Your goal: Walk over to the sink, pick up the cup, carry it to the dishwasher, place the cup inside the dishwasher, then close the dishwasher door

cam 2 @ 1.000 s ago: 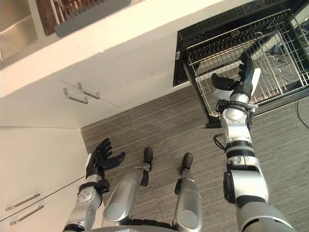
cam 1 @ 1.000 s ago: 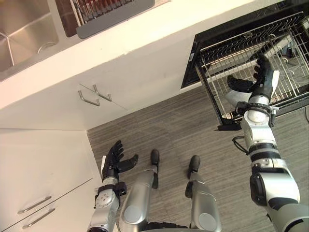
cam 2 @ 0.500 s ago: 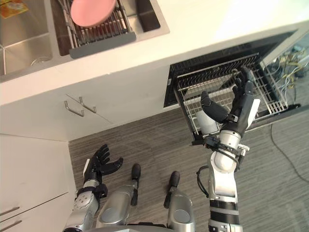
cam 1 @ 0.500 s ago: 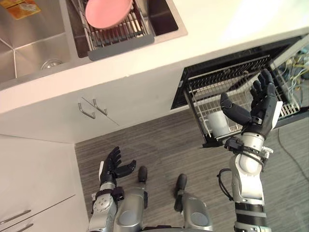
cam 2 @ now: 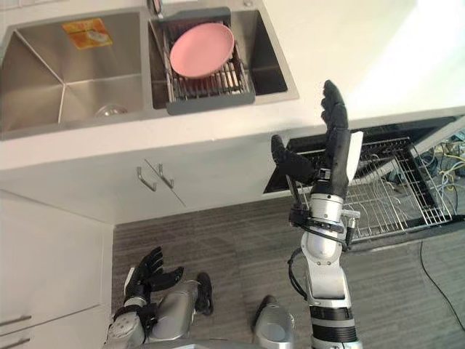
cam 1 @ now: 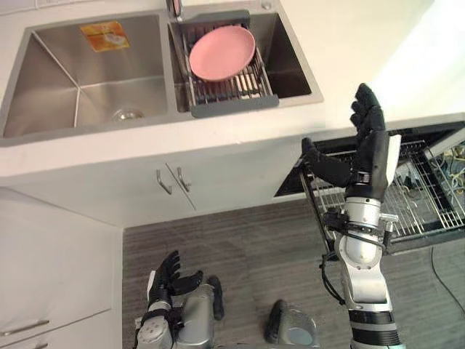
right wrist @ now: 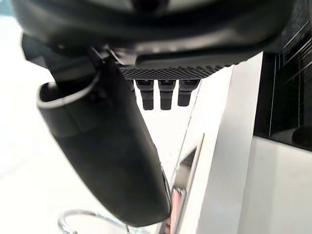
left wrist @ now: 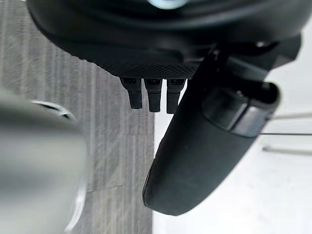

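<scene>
My right hand (cam 1: 370, 154) is raised in front of the counter edge, fingers straight and spread, holding nothing. In the right wrist view its thumb (right wrist: 107, 156) stands out over white counter with nothing in the grasp. Behind it the dishwasher's wire rack (cam 1: 425, 207) is pulled out of the dark opening (cam 2: 378, 138); my forearm covers the rack's near-left corner. Down by the floor my left hand (cam 1: 171, 273) hangs open and idle. The double steel sink (cam 1: 80, 80) lies at the far left.
A pink plate (cam 1: 221, 53) rests on a grey drain rack in the sink's right basin. Two cabinet handles (cam 1: 171, 180) are under the sink. A white cabinet (cam 1: 51, 276) stands at the lower left. Loose cables (cam 1: 454, 156) lie beyond the rack, over grey striped floor (cam 1: 240, 254).
The camera has tipped up, bringing the whole sink into view. My right hand has lifted from the rack to counter height. The white cup seen in the rack's corner is now behind my arm.
</scene>
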